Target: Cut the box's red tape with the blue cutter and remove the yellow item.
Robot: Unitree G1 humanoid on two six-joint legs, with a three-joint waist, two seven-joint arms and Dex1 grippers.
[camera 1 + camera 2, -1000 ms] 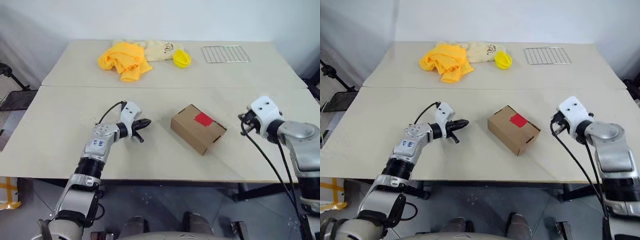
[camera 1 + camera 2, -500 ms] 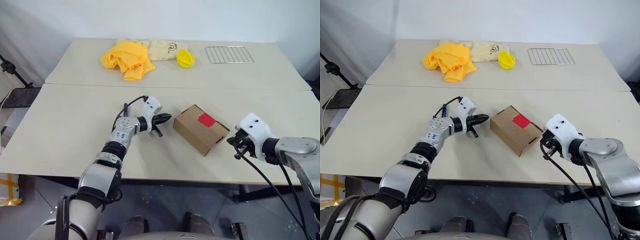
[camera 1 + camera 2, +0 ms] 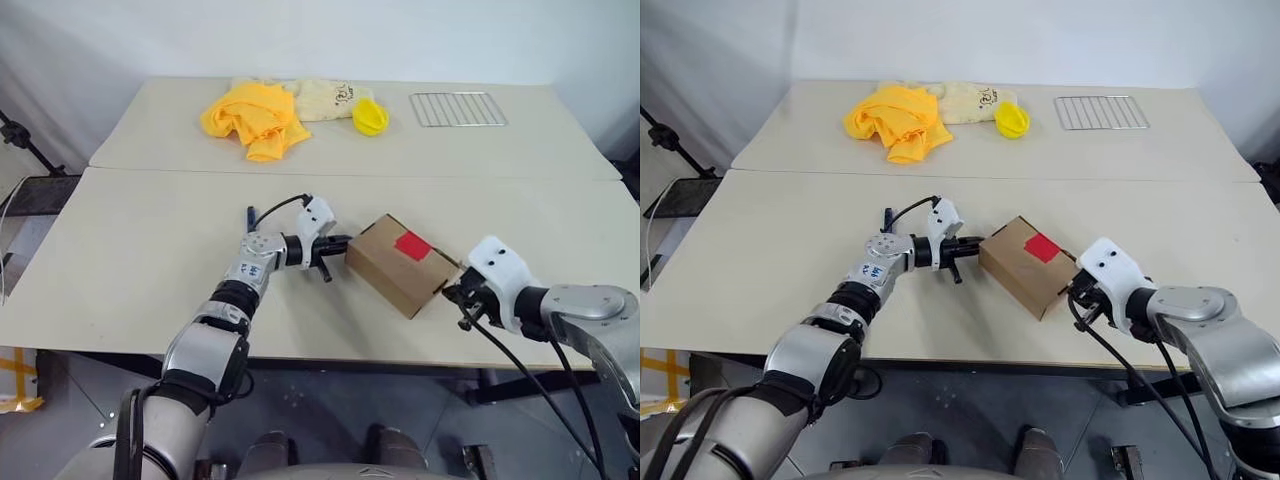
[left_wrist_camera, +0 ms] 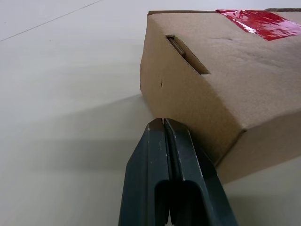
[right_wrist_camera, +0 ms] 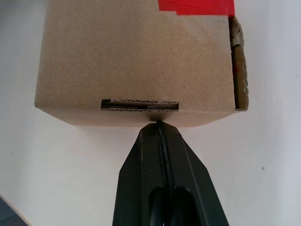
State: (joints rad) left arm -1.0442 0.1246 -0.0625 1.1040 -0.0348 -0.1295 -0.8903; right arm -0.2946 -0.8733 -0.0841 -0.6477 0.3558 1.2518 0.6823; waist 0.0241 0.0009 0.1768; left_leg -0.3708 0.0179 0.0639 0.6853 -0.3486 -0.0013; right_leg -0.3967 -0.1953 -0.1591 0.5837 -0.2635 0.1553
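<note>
Near the worktop's (image 3: pixel 120 270) front edge, the box (image 3: pixel 395 268) is flanked by the left gripper (image 3: pixel 343 240) and right gripper (image 3: pixel 449 293), both jaws closed, nothing held.

The box (image 3: pixel 402 263) lies on the near counter (image 3: pixel 130 270), turned at an angle, with the tape (image 3: pixel 412 244) on its top face. The left hand (image 3: pixel 335 243) is at the box's left end, the right hand (image 3: pixel 452 293) at its right end. On the far counter (image 3: pixel 560 140) behind, a cloth (image 3: pixel 252 118) lies left, a pouch (image 3: pixel 325 98) and small squeezer-like item (image 3: pixel 368 116) beside it, and a wire rack (image 3: pixel 457 108) to the right
</note>
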